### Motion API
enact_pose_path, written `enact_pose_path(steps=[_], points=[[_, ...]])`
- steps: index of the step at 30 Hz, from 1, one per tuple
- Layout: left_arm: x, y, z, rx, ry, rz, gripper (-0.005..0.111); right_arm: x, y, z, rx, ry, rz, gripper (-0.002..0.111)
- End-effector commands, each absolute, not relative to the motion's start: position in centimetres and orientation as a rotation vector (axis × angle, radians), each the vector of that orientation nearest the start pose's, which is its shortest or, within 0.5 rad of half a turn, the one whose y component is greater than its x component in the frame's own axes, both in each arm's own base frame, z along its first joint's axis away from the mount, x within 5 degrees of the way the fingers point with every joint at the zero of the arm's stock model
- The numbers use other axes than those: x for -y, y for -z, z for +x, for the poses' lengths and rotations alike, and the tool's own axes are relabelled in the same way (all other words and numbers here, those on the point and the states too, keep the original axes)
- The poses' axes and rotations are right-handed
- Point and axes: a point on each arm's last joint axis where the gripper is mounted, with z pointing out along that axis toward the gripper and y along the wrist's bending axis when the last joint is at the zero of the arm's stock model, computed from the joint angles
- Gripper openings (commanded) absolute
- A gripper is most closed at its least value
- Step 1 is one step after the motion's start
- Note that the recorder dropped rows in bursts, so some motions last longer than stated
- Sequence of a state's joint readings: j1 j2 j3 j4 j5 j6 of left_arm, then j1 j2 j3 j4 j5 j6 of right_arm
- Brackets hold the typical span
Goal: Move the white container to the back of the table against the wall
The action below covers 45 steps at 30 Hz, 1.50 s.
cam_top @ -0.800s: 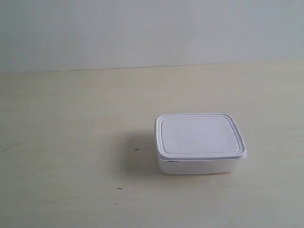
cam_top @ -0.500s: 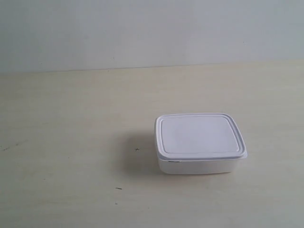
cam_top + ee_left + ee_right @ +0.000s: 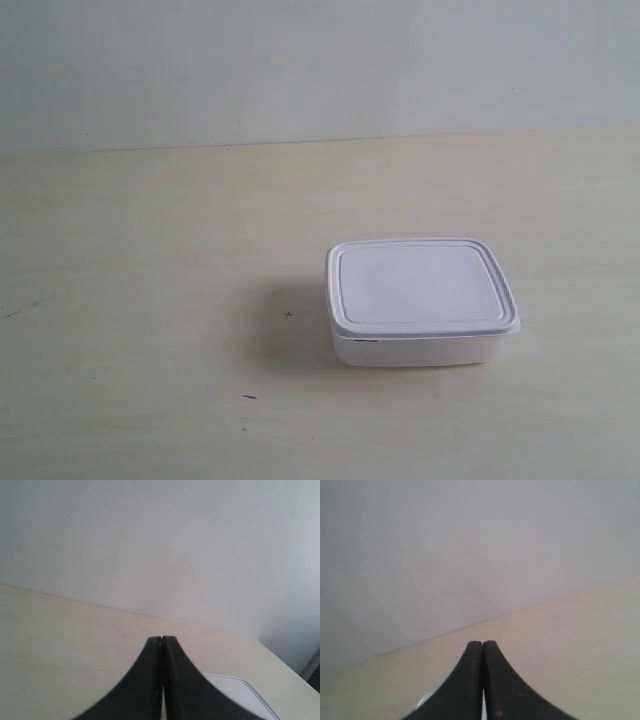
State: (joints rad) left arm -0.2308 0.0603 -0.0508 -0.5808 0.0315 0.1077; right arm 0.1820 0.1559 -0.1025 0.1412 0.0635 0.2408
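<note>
My left jaws and right jaws: together, empty; white container sits on counter at 4 o'clock, well apart from wall at 12.

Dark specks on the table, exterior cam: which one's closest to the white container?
The tiny cross-shaped speck, just off the white container on the side toward the view's left. The dash-like speck lies farther off, nearer the camera.

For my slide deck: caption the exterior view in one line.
Lidded white container rests on the table, well short of the wall behind it.
</note>
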Motion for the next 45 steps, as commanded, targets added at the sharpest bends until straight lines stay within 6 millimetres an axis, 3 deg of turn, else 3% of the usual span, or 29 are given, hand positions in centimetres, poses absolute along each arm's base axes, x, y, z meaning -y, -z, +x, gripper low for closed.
enact_pose_path(steps=[1,5,8,11,13,18,22,25,32,45], points=[[2.1,-26.0,7.1,-1.606,0.591,-0.171,0.000,-1.9,-27.8,8.4,-1.758,-0.438,0.141,0.000],[3.9,-30.3,9.4,-1.796,0.552,0.060,0.000,-3.0,-32.5,11.4,-1.886,-0.460,0.104,0.000],[6.4,-32.4,11.4,-1.950,0.654,0.289,0.000,-4.5,-35.5,13.7,-1.916,-0.549,-0.014,0.000],[8.8,-32.9,13.9,-2.003,0.742,0.433,0.000,-6.8,-37.1,15.5,-2.065,-0.691,-0.230,0.000],[10.3,-32.0,15.6,-2.059,0.760,0.477,0.000,-7.7,-36.9,16.7,-2.196,-0.747,-0.348,0.000],[15.0,-28.6,16.9,-2.143,0.774,0.601,0.000,-8.1,-33.3,19.2,-2.463,-0.737,-0.343,0.000],[19.2,-26.3,16.4,-2.134,0.762,0.681,0.000,-9.6,-29.8,19.1,-2.600,-0.748,-0.439,0.000],[21.2,-24.5,16.3,-2.168,0.755,0.668,0.000,-10.7,-27.4,18.6,-2.678,-0.684,-0.528,0.000],[23.0,-20.0,17.4,-2.324,0.691,0.570,0.000,-10.7,-22.6,18.5,-2.813,-0.471,-0.395,0.000],[27.6,-15.8,21.2,-2.414,0.622,0.579,0.000,-11.1,-15.1,21.8,-2.909,-0.300,-0.261,0.000]])
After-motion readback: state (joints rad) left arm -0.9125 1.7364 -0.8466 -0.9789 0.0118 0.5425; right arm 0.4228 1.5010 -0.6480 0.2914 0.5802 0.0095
